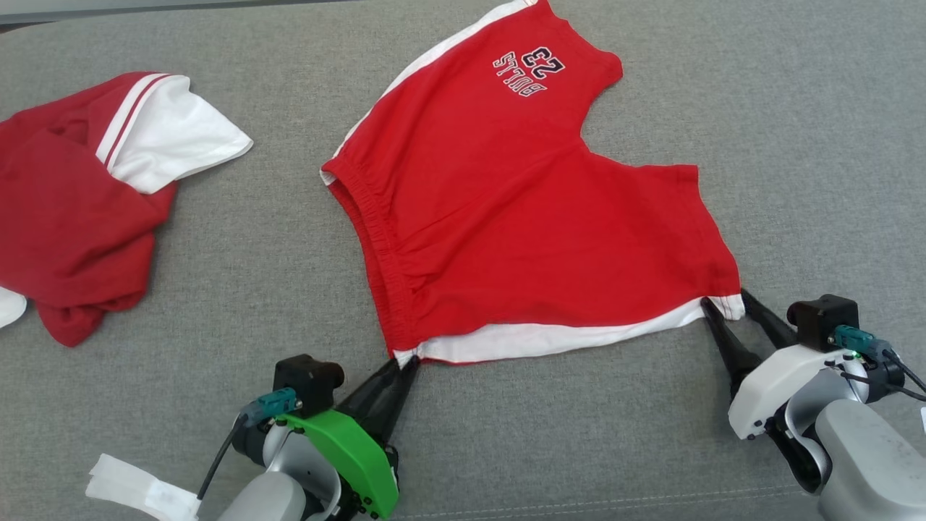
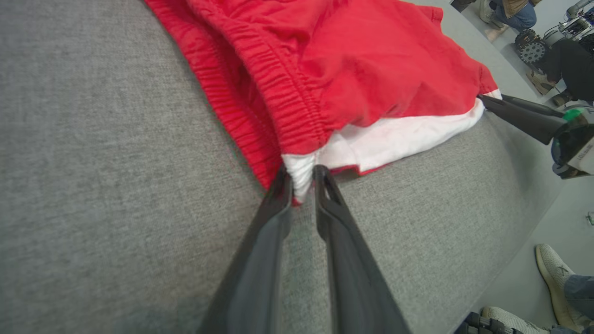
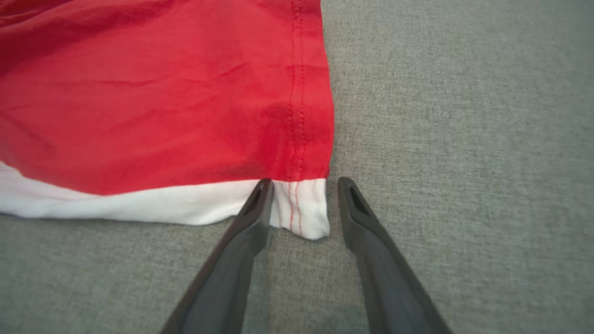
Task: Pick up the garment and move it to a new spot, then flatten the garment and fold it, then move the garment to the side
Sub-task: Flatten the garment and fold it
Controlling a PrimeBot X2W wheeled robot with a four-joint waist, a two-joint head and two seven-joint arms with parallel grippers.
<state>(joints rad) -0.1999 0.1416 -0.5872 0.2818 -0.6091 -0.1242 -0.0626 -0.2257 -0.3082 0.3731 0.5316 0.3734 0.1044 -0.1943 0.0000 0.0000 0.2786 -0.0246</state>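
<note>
The garment (image 1: 506,217) is a pair of red shorts with white side stripes and a "BULLS 23" print, spread flat on the grey cloth surface (image 1: 239,239). My left gripper (image 1: 411,360) pinches the near white corner of the elastic waistband. In the left wrist view the white cloth (image 2: 301,174) is squeezed between its two dark fingers. My right gripper (image 1: 723,300) stands open at the near right leg-hem corner. In the right wrist view its fingers straddle that white corner (image 3: 301,208) without pressing on it, and the red cloth (image 3: 162,93) lies beyond them.
Another red and white garment (image 1: 79,195) lies crumpled at the far left. A white strap (image 1: 137,492) hangs by my left forearm. The surface's edge (image 2: 524,222) drops to the floor, where a person's shoes (image 2: 552,273) stand.
</note>
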